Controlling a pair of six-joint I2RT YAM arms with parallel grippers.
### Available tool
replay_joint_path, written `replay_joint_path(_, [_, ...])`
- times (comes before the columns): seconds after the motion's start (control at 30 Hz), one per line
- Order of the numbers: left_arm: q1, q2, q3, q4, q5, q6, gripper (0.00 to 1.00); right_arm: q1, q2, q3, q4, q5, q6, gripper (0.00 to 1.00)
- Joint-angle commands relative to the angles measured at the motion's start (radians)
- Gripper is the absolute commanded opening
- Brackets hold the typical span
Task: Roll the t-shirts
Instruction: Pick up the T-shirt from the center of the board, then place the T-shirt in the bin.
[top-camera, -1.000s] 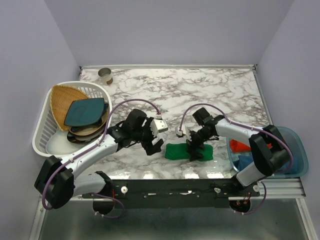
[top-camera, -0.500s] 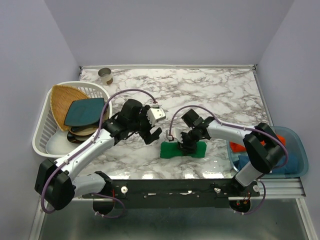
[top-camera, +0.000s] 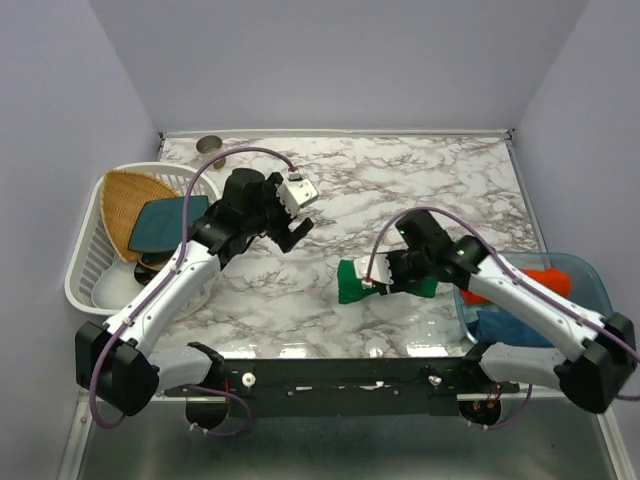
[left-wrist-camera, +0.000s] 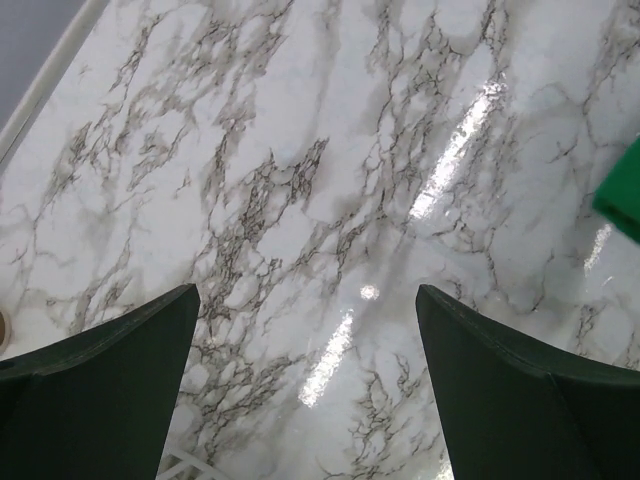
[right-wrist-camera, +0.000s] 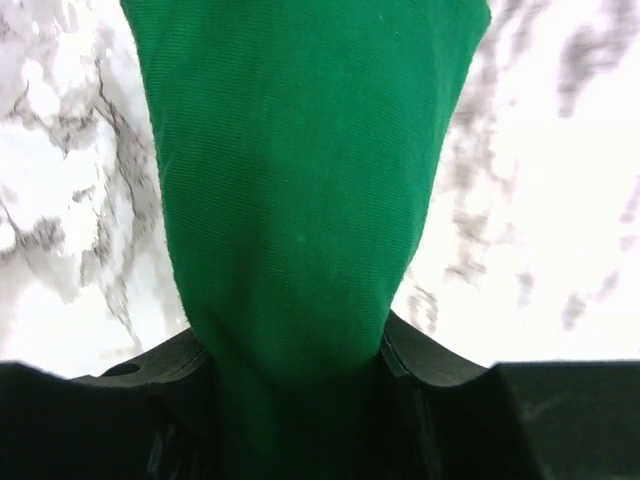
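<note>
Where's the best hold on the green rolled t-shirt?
Probably across its middle, from above, jaws spanning the short width: the green rolled t-shirt is a long compact bundle, so a mid-span pinch should keep both ends balanced. The right tool clamps it there.

Bright light, glare streaks on the table (left-wrist-camera: 450, 160), right-wrist background blurred.

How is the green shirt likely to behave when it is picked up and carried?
Probably floppy: the green shirt narrows where the right pincer squeezes it. Likely light for its size, being thin ribbed cloth. The bundle may sag or unroll, since only one spot is held.
</note>
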Motion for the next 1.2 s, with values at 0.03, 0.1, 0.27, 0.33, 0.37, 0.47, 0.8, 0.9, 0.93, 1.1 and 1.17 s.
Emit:
replay_joint_path(0.03, [0.024,0.057,0.052,0.047,-0.013,0.010,0.99,-0.077,-0.254,-0.032,-0.225,0.078,-0.226,0.38])
replay_joint_path(0.1, [0.024,0.072,0.078,0.045,0.004,0.007,0.99,-0.158,-0.357,-0.055,-0.272,0.086,-0.305,0.36])
replay_joint_path(0.27, [0.024,0.141,0.142,0.034,0.038,-0.001,0.99,-0.472,-0.479,-0.077,-0.402,0.068,-0.485,0.30])
replay_joint_path(0.33, [0.024,0.172,0.159,0.033,0.045,-0.005,0.99,-0.567,-0.496,-0.065,-0.436,0.043,-0.572,0.30])
replay_joint_path(0.37, [0.024,0.184,0.178,0.034,0.048,-0.011,0.99,-0.665,-0.494,-0.049,-0.444,0.034,-0.603,0.29])
replay_joint_path(0.47, [0.023,0.219,0.201,0.036,0.059,-0.019,0.99,-0.906,-0.473,-0.031,-0.476,-0.026,-0.771,0.28])
replay_joint_path(0.8, [0.018,0.304,0.302,-0.051,0.016,0.047,0.99,-1.282,-0.249,0.044,-0.456,-0.117,-1.082,0.27])
replay_joint_path(0.9, [0.020,0.321,0.334,-0.108,-0.005,0.090,0.99,-1.400,-0.160,0.087,-0.480,-0.144,-1.223,0.28])
replay_joint_path(0.93, [0.018,0.324,0.337,-0.128,-0.010,0.097,0.99,-1.433,-0.141,0.095,-0.487,-0.159,-1.305,0.28])
replay_joint_path(1.1, [0.020,0.345,0.350,-0.168,-0.036,0.143,0.99,-1.583,-0.077,0.089,-0.496,-0.189,-1.537,0.29])
replay_joint_path(1.17, [0.018,0.367,0.350,-0.174,-0.059,0.150,0.99,-1.589,-0.063,0.067,-0.467,-0.195,-1.573,0.30])
